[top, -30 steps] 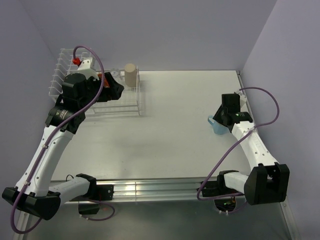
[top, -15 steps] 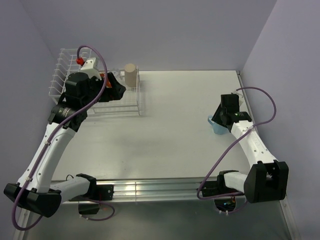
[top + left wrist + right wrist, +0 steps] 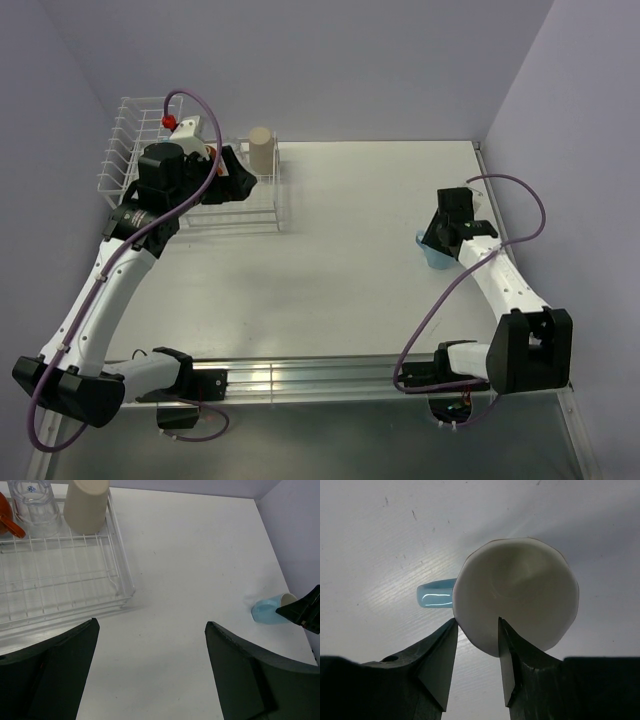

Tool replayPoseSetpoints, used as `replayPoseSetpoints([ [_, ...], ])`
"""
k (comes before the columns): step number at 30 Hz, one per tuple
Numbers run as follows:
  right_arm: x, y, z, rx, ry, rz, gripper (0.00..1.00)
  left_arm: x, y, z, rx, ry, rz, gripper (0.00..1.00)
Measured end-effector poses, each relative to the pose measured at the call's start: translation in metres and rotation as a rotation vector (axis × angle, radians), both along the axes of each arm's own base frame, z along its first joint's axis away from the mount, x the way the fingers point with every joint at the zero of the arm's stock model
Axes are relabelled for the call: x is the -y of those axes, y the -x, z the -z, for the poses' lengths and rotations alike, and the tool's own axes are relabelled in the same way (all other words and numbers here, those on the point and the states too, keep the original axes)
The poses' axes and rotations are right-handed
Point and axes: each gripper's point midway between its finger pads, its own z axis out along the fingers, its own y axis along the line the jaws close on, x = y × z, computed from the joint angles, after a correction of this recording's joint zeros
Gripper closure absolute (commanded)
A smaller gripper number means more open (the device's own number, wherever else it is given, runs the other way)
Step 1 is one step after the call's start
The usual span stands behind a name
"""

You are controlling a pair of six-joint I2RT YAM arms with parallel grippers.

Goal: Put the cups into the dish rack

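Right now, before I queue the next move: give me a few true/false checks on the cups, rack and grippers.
1. The beige cup is in the rack. True.
2. The left gripper is holding a cup. False: it is open and empty, above the table beside the rack.
3. The blue mug is loaded in the rack. False: it is out at the right side of the table, at the right gripper.
4. A clear glass sits next to the beige cup in the rack. True.
5. The right gripper's fingers are on either side of the blue mug's rim. True.
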Motion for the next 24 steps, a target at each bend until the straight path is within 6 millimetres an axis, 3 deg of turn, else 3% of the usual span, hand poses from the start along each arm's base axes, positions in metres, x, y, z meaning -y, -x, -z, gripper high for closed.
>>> replayPoseSetpoints([
  [7,-0.006,-0.001,0.012,-0.04,0.002,-0.028,0.64,0.0,0.0,0.0,0.0,0.0,0.0,0.05],
  [16,-0.009,-0.003,0.019,-0.054,-0.011,-0.036,0.66,0.0,0.0,0.0,0.002,0.001,0.001,0.05],
  [24,-0.008,-0.009,0.018,-0.066,0.0,-0.04,0.84,0.0,0.0,0.0,0.001,0.002,0.002,0.05],
])
